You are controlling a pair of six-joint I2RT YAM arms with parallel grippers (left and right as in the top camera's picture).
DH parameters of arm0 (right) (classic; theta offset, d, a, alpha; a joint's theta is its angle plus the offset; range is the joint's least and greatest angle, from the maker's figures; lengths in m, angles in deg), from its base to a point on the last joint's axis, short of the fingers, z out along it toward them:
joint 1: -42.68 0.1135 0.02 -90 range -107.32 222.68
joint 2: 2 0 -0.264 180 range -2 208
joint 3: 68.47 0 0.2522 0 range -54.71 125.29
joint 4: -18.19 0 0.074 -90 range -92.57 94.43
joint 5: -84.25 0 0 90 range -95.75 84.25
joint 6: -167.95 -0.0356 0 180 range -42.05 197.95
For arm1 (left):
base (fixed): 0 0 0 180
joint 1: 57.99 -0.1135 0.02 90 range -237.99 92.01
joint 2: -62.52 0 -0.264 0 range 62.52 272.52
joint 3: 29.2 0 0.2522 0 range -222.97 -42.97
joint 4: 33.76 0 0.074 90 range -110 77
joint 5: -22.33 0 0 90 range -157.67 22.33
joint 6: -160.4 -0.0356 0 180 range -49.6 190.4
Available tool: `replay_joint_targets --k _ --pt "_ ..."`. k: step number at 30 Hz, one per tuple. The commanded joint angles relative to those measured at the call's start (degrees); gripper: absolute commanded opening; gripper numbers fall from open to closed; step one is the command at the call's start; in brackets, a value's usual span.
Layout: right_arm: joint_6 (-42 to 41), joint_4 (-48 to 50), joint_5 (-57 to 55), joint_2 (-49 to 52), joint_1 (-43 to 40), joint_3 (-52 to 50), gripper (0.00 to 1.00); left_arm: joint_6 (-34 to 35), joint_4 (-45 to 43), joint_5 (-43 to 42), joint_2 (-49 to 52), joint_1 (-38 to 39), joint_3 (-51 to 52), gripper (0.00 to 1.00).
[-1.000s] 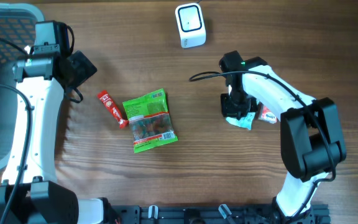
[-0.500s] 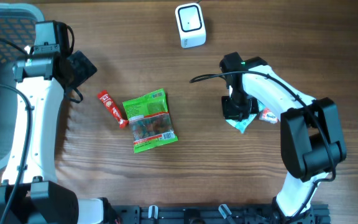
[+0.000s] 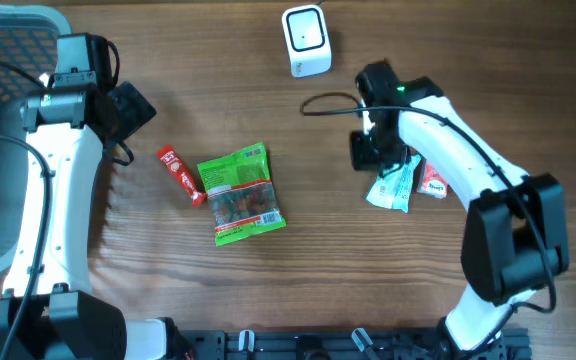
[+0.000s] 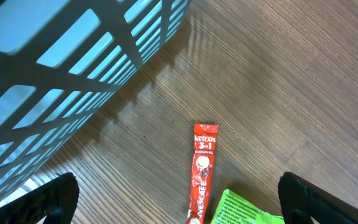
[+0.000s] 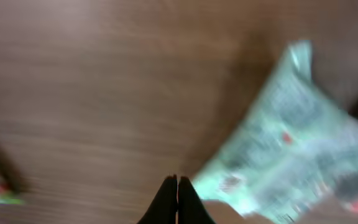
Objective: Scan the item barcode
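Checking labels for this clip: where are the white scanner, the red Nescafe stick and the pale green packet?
white scanner (image 3: 305, 40), overhead view, centre of its top face.
red Nescafe stick (image 4: 202, 174), left wrist view, middle of its front.
pale green packet (image 3: 392, 186), overhead view, middle of the wrapper.

A grey basket (image 3: 18, 14) fills the bench's (image 3: 368, 280) far-left corner; mid-bench, a red coffee stick (image 3: 181, 175) lies just beside a green sweets bag (image 3: 240, 193).

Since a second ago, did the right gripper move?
Yes. In the overhead view the right gripper has moved up toward the white scanner, uncovering more of the pale green packet.
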State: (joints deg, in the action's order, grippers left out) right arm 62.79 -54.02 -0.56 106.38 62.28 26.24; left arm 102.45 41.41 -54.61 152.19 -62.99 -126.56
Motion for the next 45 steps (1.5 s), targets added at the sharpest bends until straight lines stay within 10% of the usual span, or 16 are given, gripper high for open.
replay_joint_targets --k 1,8,16,23,29,33,45 --pt "-3.2 6.0 3.6 -0.7 0.3 -3.1 0.04 -0.3 -0.1 0.9 -0.3 -0.5 -0.8 1.0" --pt "-3.4 18.6 -0.4 -0.5 0.1 -15.7 0.06 -0.3 -0.1 0.9 -0.3 -0.5 -0.8 1.0" --pt "-1.0 9.2 -21.1 -0.5 -4.9 -16.9 0.05 -0.3 -0.1 0.9 -0.3 -0.5 -0.8 1.0" --pt "4.4 9.0 -9.9 -1.0 -5.7 -11.9 0.05 -0.3 -0.1 0.9 -0.3 -0.5 -0.8 1.0" --pt "7.4 15.4 21.8 -1.3 -1.6 -4.8 0.27 -0.3 -0.1 0.9 -0.3 -0.5 -0.8 1.0" --pt "4.5 22.4 15.9 -0.6 8.7 -4.8 0.49 -0.3 -0.1 0.9 -0.3 -0.5 -0.8 1.0" --pt "2.4 34.9 -5.3 5.7 31.3 -4.8 0.61 -0.3 -0.1 0.9 -0.3 -0.5 -0.8 1.0"
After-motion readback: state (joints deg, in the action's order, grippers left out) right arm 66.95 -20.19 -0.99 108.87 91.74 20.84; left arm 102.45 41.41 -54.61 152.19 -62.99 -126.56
